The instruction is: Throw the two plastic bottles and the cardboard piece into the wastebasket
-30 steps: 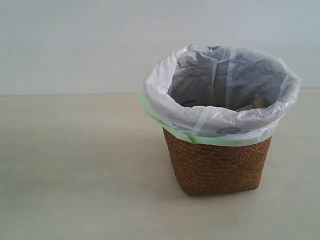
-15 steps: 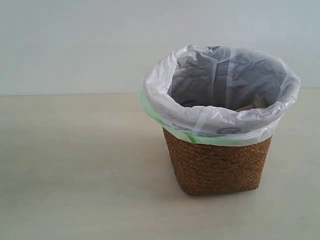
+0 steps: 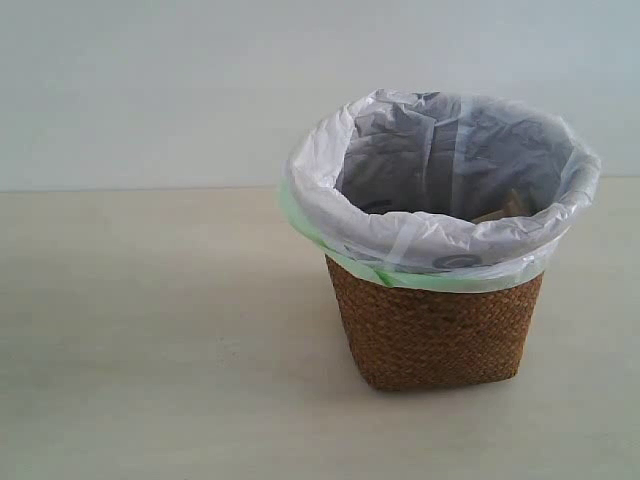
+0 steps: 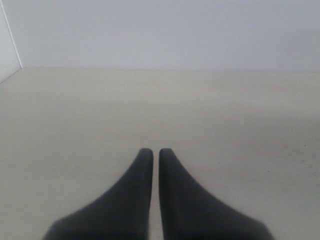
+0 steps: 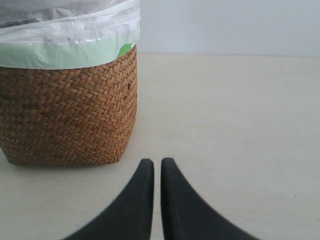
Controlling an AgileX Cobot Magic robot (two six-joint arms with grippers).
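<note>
- While the wastebasket (image 5: 70,115) stands just ahead of the right gripper (image 5: 157,162), only table (image 5: 235,110) between them, that gripper's jaws sit pinched together, holding nothing.
- Left gripper (image 4: 155,151): likewise closed, facing table and wall (image 4: 160,30).
- Beige cardboard piece (image 3: 505,207) peeks from inside the liner (image 3: 420,240).
</note>
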